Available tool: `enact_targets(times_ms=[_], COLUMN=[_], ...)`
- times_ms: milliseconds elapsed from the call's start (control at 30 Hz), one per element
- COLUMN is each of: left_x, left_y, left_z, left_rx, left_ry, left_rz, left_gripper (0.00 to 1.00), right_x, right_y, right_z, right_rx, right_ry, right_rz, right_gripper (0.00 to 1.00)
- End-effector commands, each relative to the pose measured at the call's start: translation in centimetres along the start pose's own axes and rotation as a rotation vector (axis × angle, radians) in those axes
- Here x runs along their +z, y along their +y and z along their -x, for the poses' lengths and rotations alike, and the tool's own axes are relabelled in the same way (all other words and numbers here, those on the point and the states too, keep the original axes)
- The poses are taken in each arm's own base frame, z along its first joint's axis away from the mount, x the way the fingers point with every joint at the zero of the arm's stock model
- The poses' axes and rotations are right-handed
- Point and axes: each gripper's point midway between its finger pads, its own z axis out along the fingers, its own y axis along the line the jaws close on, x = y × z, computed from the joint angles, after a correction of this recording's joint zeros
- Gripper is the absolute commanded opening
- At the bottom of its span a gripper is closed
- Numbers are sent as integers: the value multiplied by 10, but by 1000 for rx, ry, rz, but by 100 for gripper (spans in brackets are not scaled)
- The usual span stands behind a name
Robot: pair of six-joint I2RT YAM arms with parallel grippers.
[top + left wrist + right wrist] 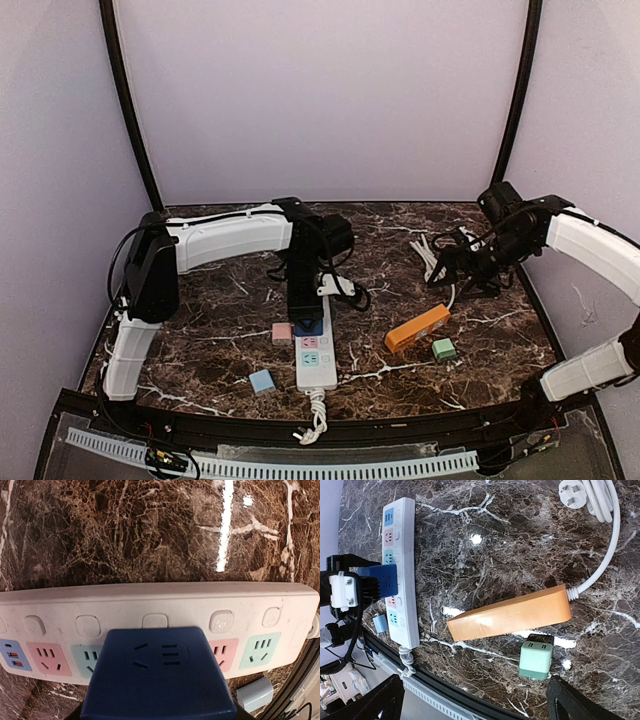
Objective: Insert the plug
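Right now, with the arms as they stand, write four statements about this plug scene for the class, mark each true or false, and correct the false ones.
1. The left gripper holds a blue plug at the white power strip. True.
2. The orange power strip lies left of the white one. False: it lies to its right.
3. The right gripper is clamped on the green adapter. False: its jaws are open and empty; the adapter sits on the table beside the orange strip.
4. A pink adapter lies beside the white strip. True.

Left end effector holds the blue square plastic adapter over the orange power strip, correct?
Wrong strip. The left end effector holds the blue square plastic adapter over the long white plastic power strip; the left wrist view shows it.
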Motion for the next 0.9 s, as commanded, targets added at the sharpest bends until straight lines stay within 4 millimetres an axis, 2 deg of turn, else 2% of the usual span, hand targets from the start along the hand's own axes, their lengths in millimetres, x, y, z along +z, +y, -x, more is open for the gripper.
enact_targets(times_ms=[0, 133, 300, 467, 700, 800, 867], left_x=[43, 39, 39, 43, 34, 19, 8], left_y=[46, 71, 101, 113, 111, 115, 120], left_z=[-6, -9, -12, -15, -9, -3, 0], left_rx=[-96, -147, -182, -212, -232, -248, -265], left_ry=[32, -3, -33, -18, -57, -99, -125], left_rz=[91, 134, 188, 201, 191, 208, 232], left_gripper=[1, 1, 1, 1, 19, 26, 34], right_x=[-1, 4, 9, 9, 12, 11, 9], right_y=[1, 1, -1, -5, -8, -8, -6], right_z=[21, 28, 27, 25, 20, 21, 23], right_rx=[22, 39, 60, 79, 95, 93, 85], right_ry=[-47, -41, -36, -54, -68, -73, -78], right_rz=[-27, -36, -44, -49, -47, -45, -45], right_gripper=[99, 99, 98, 99, 99, 99, 99])
